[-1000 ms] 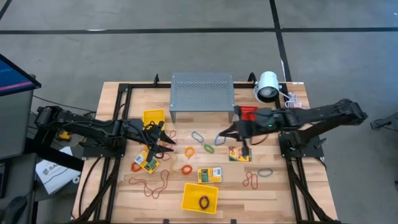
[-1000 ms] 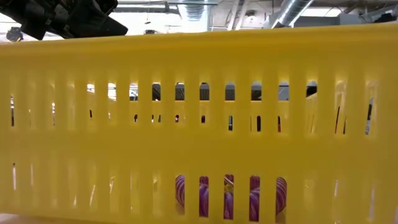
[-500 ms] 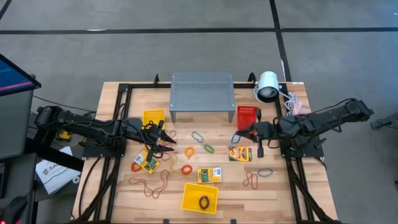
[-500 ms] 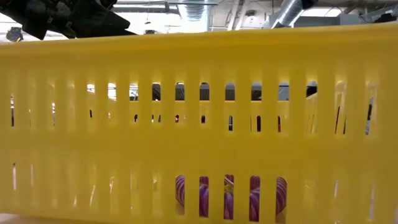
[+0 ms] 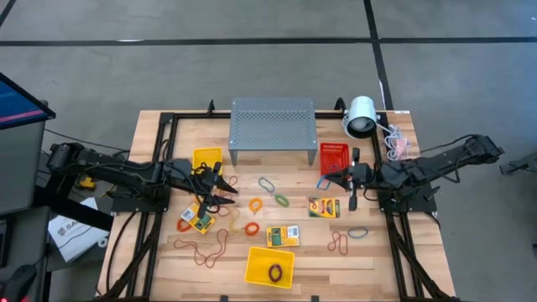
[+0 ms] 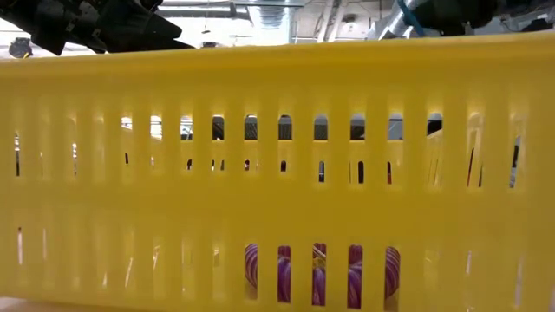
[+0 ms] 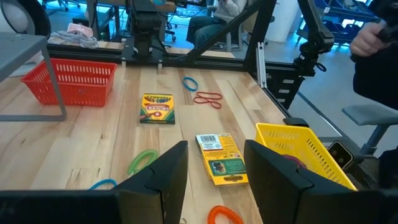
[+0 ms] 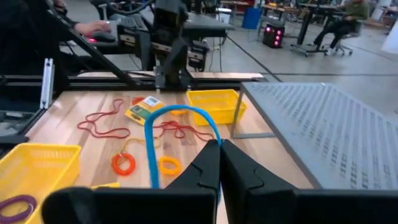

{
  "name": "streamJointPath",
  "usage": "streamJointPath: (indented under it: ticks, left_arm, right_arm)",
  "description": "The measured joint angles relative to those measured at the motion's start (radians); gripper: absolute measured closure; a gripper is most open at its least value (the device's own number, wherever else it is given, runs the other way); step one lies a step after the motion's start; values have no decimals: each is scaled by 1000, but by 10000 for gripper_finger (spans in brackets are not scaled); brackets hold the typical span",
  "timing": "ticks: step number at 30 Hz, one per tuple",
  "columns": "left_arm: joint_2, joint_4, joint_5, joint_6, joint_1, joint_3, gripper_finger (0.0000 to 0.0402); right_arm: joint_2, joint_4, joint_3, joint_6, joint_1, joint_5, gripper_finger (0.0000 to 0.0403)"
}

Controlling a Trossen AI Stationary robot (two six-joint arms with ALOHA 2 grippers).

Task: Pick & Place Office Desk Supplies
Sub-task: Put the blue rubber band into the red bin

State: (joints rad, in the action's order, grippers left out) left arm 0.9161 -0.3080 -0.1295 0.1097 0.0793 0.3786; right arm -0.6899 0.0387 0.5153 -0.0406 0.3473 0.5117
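High view: the grey perforated stand [image 5: 272, 122] is standing at the far middle of the wooden counter [image 5: 382, 252] and is serving as landmark. Beside its right end a red basket [image 5: 333, 155] is lying, and past that a white lamp [image 5: 361, 117]. The right gripper [image 5: 325, 179] is hovering just in front of the red basket, its jaws together on a blue rubber band [image 5: 322, 183] that is hanging from them. In front of the stand, loose rubber bands [image 5: 281, 200] are lying scattered, with one crayon box [image 5: 324, 207] to the right, one [image 5: 283, 236] nearer the front, and one [image 5: 198, 218] to the left. The left gripper [image 5: 225, 191] is hanging over the bands left of the stand, near a yellow basket [image 5: 207, 159]; its jaws are standing apart, holding nothing. A second yellow basket [image 5: 269, 266] is sitting at the front edge with a dark band inside.

Low view: the slotted wall of the front yellow basket [image 6: 277, 173] is filling the frame, a purple band [image 6: 316, 273] showing through its slots.

Left wrist view: the left jaws are standing apart above the counter, two crayon boxes [image 7: 158, 108] lying beyond them.

Right wrist view: the right jaws are pressing together on the blue rubber band [image 8: 163, 134], which is arching up from them.
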Motion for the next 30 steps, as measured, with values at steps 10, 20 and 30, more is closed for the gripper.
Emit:
streamJointPath:
  ticks: [10, 20, 30]
  left_arm:
    - [0, 2, 0, 0, 0, 0, 247]
    - [0, 2, 0, 1, 0, 0, 247]
    - [0, 2, 0, 3, 0, 0, 247]
  right_arm:
    - [55, -21, -112, -104, -1, 100, 403]
    - [64, -9, -170, -188, 0, 192, 403]
    - [63, 74, -205, -329, -3, 293, 403]
